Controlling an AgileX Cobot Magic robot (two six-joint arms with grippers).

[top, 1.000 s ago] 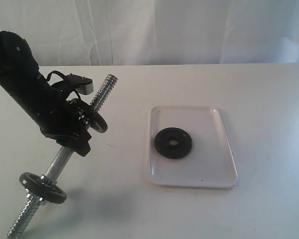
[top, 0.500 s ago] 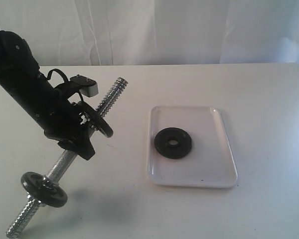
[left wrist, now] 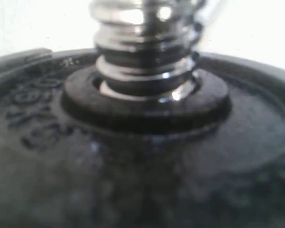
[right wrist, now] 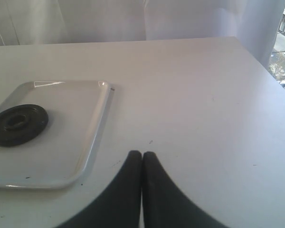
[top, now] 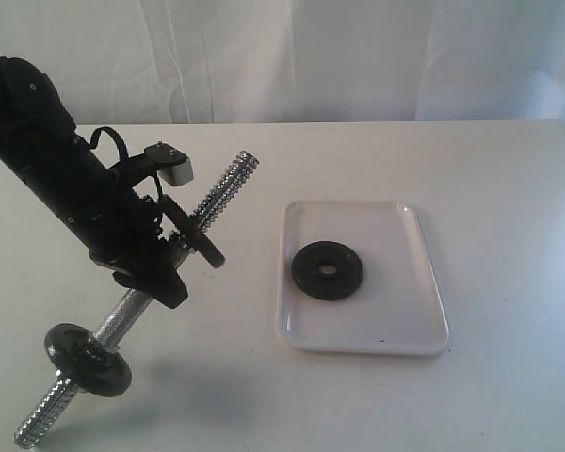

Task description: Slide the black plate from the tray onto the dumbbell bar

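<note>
The black plate (top: 328,270) (right wrist: 18,124) lies flat in the left half of the white tray (top: 400,301) (right wrist: 88,137). My left gripper (top: 163,249) is shut on the chrome dumbbell bar (top: 224,195), just below its upper black disc (top: 197,236). The bar slants, its free threaded end pointing up and toward the tray; a second disc (top: 88,347) sits near its low end. The left wrist view is filled by that upper disc (left wrist: 133,161) and the threaded bar (left wrist: 145,42); the fingers are hidden there. My right gripper (right wrist: 142,155) is shut on nothing above bare table beside the tray.
A white table (top: 490,169) carries everything, with a white curtain behind it. The table's far right corner (right wrist: 237,40) shows in the right wrist view. The left arm's black body (top: 56,179) hangs over the left of the table.
The left arm has swung the bar: its upper threaded end and upper disc have moved right, toward the tray. The plate, tray and low end of the bar stay put.
</note>
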